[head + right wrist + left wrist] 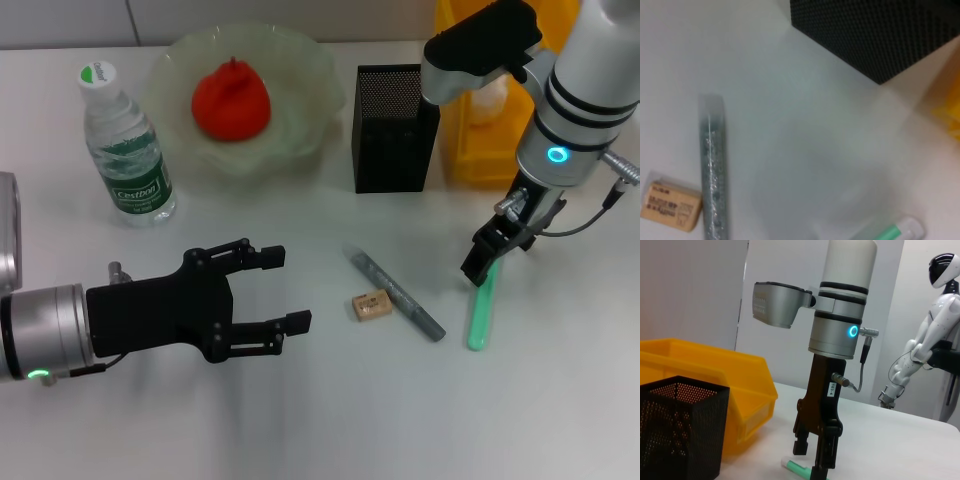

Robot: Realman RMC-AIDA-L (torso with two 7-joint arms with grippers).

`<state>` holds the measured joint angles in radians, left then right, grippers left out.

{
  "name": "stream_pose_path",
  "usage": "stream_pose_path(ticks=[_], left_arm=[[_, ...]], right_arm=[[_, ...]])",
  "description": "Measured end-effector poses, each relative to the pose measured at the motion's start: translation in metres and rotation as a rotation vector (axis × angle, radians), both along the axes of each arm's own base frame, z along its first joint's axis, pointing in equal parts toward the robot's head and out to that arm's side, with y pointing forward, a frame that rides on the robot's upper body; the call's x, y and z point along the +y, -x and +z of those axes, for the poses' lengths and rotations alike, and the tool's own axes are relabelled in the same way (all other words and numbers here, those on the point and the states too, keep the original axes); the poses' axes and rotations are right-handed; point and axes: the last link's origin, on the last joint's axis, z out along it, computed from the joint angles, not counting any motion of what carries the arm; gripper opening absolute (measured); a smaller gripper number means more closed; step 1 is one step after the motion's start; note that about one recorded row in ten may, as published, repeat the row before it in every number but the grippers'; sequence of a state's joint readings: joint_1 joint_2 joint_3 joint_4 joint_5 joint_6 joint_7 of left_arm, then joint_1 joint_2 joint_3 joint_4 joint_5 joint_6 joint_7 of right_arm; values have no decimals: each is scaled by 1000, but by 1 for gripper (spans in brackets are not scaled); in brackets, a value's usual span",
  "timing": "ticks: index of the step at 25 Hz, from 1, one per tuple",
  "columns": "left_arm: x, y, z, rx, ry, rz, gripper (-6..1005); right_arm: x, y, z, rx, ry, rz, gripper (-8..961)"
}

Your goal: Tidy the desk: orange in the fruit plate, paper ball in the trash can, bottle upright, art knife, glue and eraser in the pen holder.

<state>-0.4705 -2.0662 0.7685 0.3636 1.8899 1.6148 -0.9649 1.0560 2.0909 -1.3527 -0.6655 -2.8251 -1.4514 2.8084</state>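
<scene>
The bottle (125, 145) stands upright at the far left of the bench (300, 420), cap on top, and just right of it the orange (231, 101) is seen lying inside the fruit plate (300, 120). Nearer, at the left, the left end effector (275, 290) is held low over the bench with its fingers spread wide and nothing between them. The eraser (371, 305) lies flat just right of those fingertips, touching or almost touching the art knife (396, 293), a grey stick whose long axis runs from far-left to near-right. Beyond both stands the pen holder (393, 128), with the trash can (500, 130) at its right; no paper ball can be made out on the bench.

The glue (481, 308), a green stick, lies farthest right with its long axis running near to far, tilted slightly. The right end effector (495, 250) is lowered directly over the far end of it, fingers pointing down and moderately parted, astride the stick and not yet closed on it. The right arm is judged the nearer one for the glue, so a straight closing across the stick's width is called for. The pen holder lies far-left of that end effector, and the path to it appears unobstructed.
</scene>
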Motion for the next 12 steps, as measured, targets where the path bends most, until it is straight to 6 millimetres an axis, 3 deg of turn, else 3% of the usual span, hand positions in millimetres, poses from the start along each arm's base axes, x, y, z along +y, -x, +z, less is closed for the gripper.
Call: stream_pose_path(ticks=[12], left_arm=[[1, -2, 0, -2, 3, -4, 831]], right_arm=[[-1, -1, -5, 8, 5, -1, 744]])
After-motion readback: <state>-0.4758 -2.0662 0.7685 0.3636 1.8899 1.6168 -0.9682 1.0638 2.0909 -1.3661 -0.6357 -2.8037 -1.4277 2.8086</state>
